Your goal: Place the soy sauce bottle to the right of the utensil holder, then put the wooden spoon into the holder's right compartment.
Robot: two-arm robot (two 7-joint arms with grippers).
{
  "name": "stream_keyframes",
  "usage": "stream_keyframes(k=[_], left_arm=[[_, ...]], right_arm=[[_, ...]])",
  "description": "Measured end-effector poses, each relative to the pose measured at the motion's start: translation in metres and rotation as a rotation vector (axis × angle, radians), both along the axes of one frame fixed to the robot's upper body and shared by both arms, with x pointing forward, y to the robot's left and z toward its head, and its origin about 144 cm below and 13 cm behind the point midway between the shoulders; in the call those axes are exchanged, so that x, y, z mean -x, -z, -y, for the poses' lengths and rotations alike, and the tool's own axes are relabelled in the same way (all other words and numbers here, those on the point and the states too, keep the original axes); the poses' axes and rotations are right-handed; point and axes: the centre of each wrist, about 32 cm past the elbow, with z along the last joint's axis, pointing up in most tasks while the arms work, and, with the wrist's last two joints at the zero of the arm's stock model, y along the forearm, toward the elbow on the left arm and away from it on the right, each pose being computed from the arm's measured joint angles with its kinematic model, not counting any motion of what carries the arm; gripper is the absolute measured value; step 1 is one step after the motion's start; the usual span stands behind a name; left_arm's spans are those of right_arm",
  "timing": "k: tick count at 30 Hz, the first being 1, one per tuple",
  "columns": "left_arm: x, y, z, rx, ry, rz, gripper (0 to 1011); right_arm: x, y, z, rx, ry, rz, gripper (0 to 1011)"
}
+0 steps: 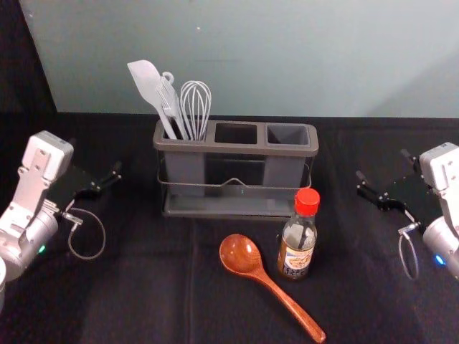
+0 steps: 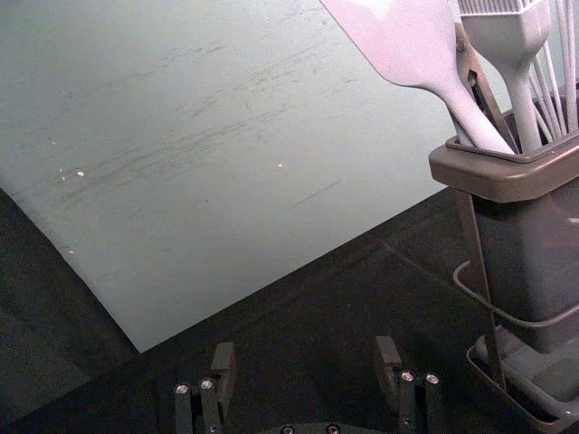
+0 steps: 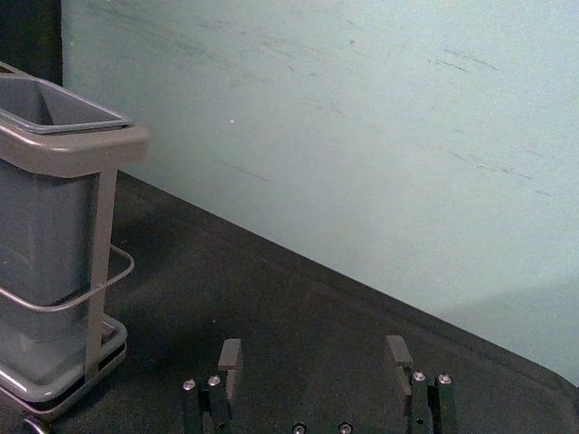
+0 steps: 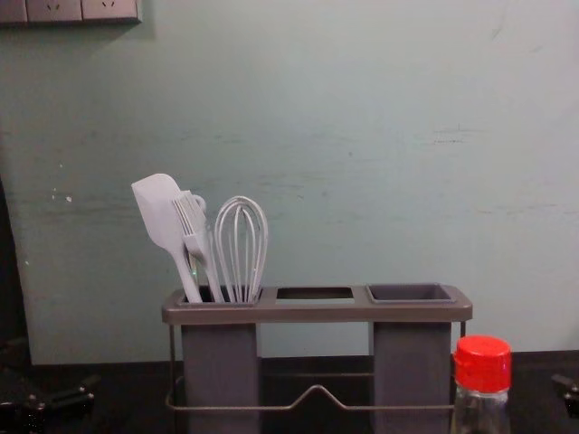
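"black cloth over the bench [image 1: 143, 301], then. what's biggest on it?"

"the grey utensil holder [image 1: 237, 150], standing toward the far edge, a wire rail across its front."

"and the grippers?"

"left gripper [image 1: 95, 157] hangs toward the bench's left edge, well apart from the holder, its jaws spread with bare space between. right gripper [image 1: 383, 164] is out toward the right edge, spread the same way, pinching nothing."

"the wooden spoon [image 1: 262, 278]?"

"lying nearer the near edge, bowl toward the holder, handle slanting to the near right corner."

"soy sauce bottle [image 1: 297, 247]?"

"upright, red cap [image 1: 307, 201] on, in front of the holder's right front corner and just beside the spoon, on its right."

"anything smaller?"

"white spatula [image 1: 147, 82], brush, then whisk, all leaning in the holder's left compartment."
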Motion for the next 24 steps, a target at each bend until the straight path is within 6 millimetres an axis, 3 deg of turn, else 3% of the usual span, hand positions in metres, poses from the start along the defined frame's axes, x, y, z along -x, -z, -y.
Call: stream_keyframes(k=[24], left_arm=[[0.0000, 0.0000, 0.0000, 0.000, 0.000, 0.000, 1005]], right_arm=[[0.0000, 0.0000, 0.0000, 0.000, 0.000, 0.000, 1003]])
